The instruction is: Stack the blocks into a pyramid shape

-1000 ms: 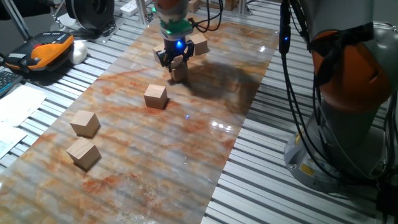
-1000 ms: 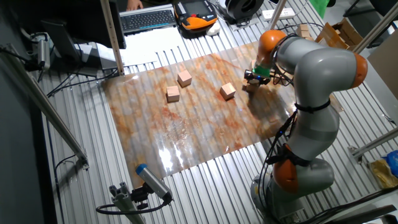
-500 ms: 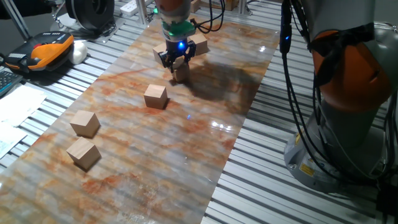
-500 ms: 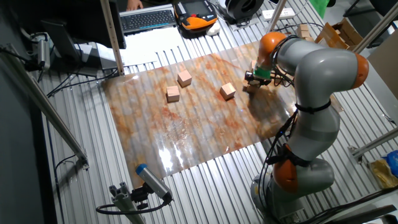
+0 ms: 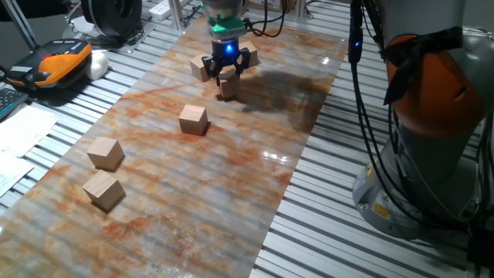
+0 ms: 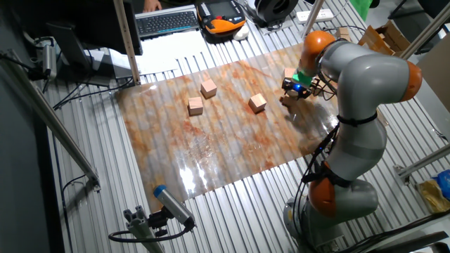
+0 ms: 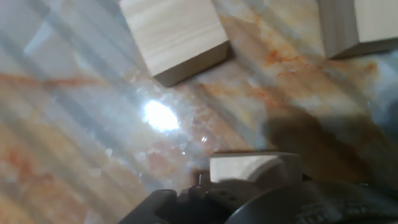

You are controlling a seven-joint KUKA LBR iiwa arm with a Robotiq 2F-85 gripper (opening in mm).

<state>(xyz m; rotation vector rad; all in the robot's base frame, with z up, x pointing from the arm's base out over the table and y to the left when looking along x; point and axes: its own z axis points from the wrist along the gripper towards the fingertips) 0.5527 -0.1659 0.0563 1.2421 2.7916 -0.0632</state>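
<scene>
Six blocks (image 5: 193, 120) sat on the table (image 5: 255, 166): three far, three nearer. The gripper (image 5: 226, 74) was just above one (image 5: 228, 88), fingers either side of it, its grip unclear.

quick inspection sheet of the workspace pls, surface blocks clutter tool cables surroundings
surface: marbled orange-grey mat on a slatted metal table, glare patches.
blocks: six tan cubes, none stacked; two near the front-left edge, one mid-mat, one under the tool, two behind it.
clutter: orange handset and paper sheets beside the mat.
tool: just above the cube under it, fingers either side of it; grip unclear.
cables: black bundle hanging along the arm.
surroundings: keyboard, cardboard box, metal frame posts.
</scene>
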